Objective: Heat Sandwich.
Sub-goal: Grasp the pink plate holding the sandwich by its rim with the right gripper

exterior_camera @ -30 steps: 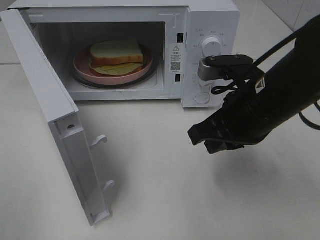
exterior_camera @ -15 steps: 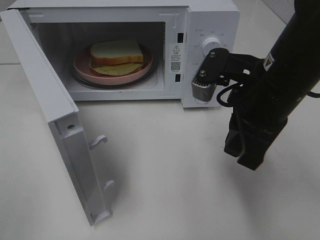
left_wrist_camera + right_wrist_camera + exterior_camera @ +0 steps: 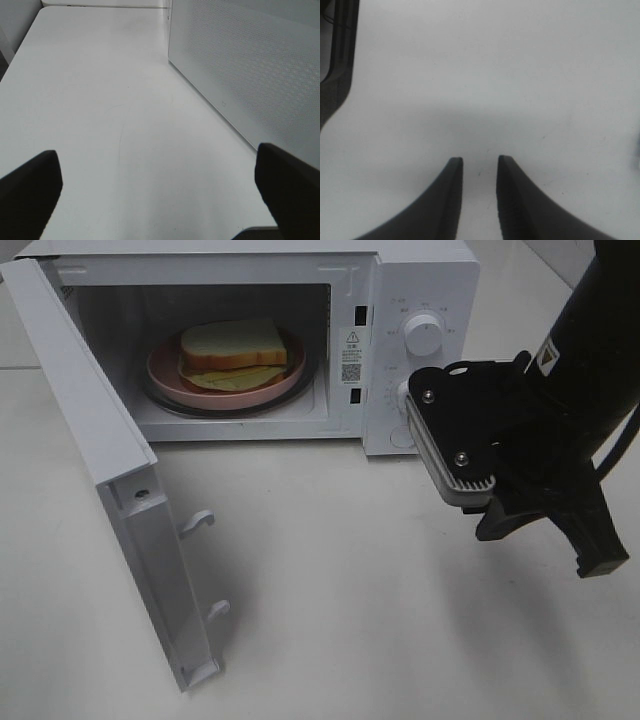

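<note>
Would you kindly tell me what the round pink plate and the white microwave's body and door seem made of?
The round pink plate looks like glazed ceramic or plastic; its even colour and soft sheen leave that open. The white microwave's body appears to be painted metal or plastic, smooth and faintly glossy. Its open door seems moulded plastic, judging by the hooked latches.

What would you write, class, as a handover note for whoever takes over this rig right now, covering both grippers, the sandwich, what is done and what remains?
Left gripper: open wide, empty.
Right gripper: jaws slightly apart, empty, above the table in front of the microwave controls.
Sandwich: on the pink plate inside the microwave.
Done: sandwich loaded.
Left: shut the door, which stands wide open, then probably set the dial.
</note>
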You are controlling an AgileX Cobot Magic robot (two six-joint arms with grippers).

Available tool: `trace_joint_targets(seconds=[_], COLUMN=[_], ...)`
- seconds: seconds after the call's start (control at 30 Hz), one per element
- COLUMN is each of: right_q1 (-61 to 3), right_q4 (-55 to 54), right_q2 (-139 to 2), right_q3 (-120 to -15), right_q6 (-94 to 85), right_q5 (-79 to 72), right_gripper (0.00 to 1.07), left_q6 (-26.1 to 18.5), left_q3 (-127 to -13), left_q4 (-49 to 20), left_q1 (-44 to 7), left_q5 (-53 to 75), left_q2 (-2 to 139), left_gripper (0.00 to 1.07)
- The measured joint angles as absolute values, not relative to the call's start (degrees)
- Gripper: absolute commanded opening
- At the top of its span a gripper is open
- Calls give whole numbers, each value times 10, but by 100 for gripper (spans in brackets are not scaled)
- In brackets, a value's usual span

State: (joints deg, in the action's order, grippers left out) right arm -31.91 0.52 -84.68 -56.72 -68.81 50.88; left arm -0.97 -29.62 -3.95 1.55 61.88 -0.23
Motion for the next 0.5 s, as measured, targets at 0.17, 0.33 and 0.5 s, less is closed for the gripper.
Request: trace_joint_targets(seconds=[0.17, 0.33, 0.5], right_q1=[-319, -319, -319], right_q4=[28, 29, 37], right_q2=[-847, -847, -846], right_q3=[-567, -567, -567], right_q6=[-684, -642, -626], right_q5=[491, 481, 474], right_gripper=[77, 102, 101], left_q6=[-10, -10, -10], left_q3=[-296, -296, -296], left_q4=[-40, -40, -40], left_q1=[15, 15, 15], left_q5=[619, 619, 619], left_q2=[-2, -2, -2], left_gripper=[100, 100, 100])
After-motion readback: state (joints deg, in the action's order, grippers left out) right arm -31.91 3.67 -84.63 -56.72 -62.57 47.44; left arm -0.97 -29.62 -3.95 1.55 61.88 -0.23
